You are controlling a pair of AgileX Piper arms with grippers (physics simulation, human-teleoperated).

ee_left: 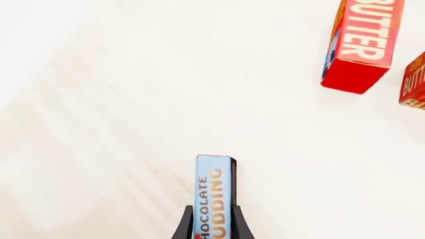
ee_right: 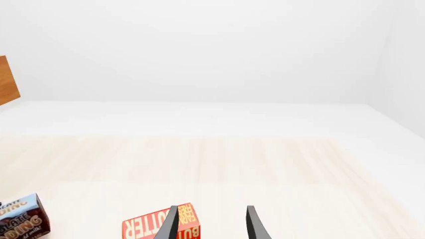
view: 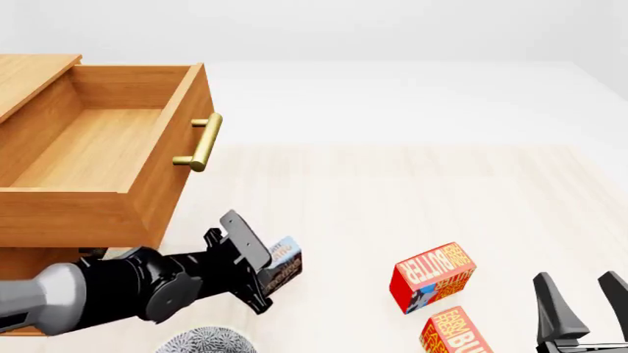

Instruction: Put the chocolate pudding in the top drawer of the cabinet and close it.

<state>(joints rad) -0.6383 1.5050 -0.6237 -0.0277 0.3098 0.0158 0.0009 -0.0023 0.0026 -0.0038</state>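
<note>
Chocolate pudding, a small flat rectangular box [view: 284, 265] with a light blue band over dark brown, sits clamped between the two black fingers of the left gripper [view: 267, 276], still down on the pale wooden desk [view: 412, 198] just in front of the cabinet. The left wrist view shows the box's narrow lettered edge [ee_left: 214, 196] standing up out of the gripper [ee_left: 212, 226], whose fingers press against both of its broad faces. The light brown wooden cabinet [view: 40, 73] fills the upper left of the front view, and its top drawer [view: 98, 140] is pulled well out, its bare wooden floor showing and its horizontal brass bar handle [view: 199, 141] facing the middle of the desk. The pudding box is outside the drawer, lower than its front panel and a little to the right of it.

Two red-orange boxes lettered "BUTTER" lie on the desk to the right of the pudding: the nearer butter box [view: 433, 276] and a second butter box [view: 459, 332] just beside it, closer to the camera. The right gripper [view: 579, 309] hangs at the lower right with its dark fingers spread apart and nothing between them; in its own wrist view those fingers [ee_right: 171, 224] frame one butter box [ee_right: 156, 226] beyond them.
</note>
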